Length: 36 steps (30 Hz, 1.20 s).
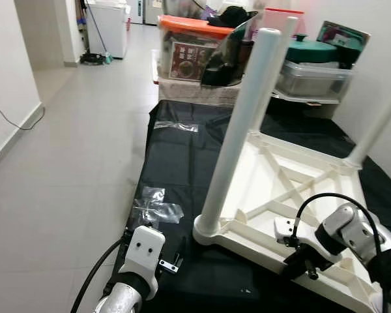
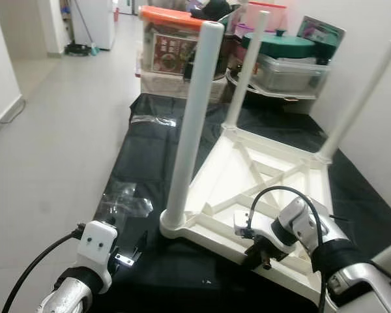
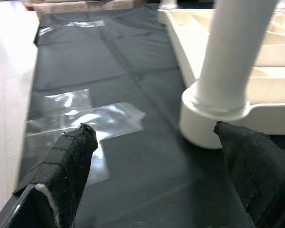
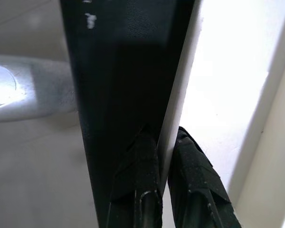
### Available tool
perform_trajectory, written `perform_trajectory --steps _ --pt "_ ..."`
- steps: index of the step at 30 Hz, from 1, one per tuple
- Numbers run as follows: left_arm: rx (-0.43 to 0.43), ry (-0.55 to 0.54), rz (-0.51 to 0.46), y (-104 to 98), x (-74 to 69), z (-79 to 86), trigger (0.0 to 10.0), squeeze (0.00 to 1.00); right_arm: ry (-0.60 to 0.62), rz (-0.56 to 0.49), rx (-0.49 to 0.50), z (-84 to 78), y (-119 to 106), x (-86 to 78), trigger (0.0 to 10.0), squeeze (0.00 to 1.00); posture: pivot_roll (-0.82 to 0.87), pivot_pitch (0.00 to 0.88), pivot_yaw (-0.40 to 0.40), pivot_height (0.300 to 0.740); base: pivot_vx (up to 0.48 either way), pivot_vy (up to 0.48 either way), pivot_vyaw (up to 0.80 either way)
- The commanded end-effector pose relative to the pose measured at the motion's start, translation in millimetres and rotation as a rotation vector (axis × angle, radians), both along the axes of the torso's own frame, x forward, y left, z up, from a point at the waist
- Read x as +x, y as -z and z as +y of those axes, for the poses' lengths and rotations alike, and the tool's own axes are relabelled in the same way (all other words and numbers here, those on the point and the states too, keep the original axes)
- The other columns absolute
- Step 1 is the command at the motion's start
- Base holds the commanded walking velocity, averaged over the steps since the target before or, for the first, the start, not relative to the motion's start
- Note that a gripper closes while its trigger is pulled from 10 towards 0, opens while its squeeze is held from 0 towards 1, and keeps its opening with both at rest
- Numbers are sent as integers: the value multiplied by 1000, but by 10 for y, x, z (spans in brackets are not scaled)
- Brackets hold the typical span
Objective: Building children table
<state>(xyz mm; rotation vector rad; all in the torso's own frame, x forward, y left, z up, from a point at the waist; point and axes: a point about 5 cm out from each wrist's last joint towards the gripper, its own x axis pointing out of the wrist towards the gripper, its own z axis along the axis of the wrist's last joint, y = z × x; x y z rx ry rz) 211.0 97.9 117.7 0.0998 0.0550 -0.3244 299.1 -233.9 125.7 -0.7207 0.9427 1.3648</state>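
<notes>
right tool pinching table rim | left tool spread, near leg upright just ahead-right | left nearer

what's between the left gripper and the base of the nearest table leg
Only bare black sheet. In the left wrist view the open left gripper faces the nearest leg's base with nothing between; the clear plastic wrapper lies off to one side.
</notes>
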Motion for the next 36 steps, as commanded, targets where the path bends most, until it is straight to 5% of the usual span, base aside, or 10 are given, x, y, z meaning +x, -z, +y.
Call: perform_trajectory --steps 1,8,23,31,32,34,35,36 --pt "2 9 13 39 7 0 10000 0 -195 -28 74 260 -55 15 0 0 153 0 -117 740 0 0 0" --pt "4 14 17 67 22 9 10000 0 -360 -126 121 573 -210 16 0 0 156 0 -115 740 0 0 0" --pt "9 7 6 63 40 23 10000 0 -499 -231 236 989 -352 87 0 0 161 0 -127 740 0 0 0" --pt "9 4 2 59 43 24 10000 0 -468 -255 225 1170 -356 109 235 0 164 0 -132 740 0 0 0" --pt "8 3 1 58 42 24 10000 0 -450 -269 238 1220 -356 122 10000 0 165 0 -132 740 0 0 0" --pt "9 2 0 59 42 24 10000 0 -440 -268 263 1264 -363 122 10000 0 165 0 -132 740 0 0 0" --pt "8 1 1 59 42 24 10000 0 -421 -265 311 1314 -386 124 10000 349 162 0 -130 740 0 0 0" --pt "7 1 2 61 43 24 10000 0 -402 -257 345 1345 -402 127 10000 1000 161 0 -130 740 0 0 0"
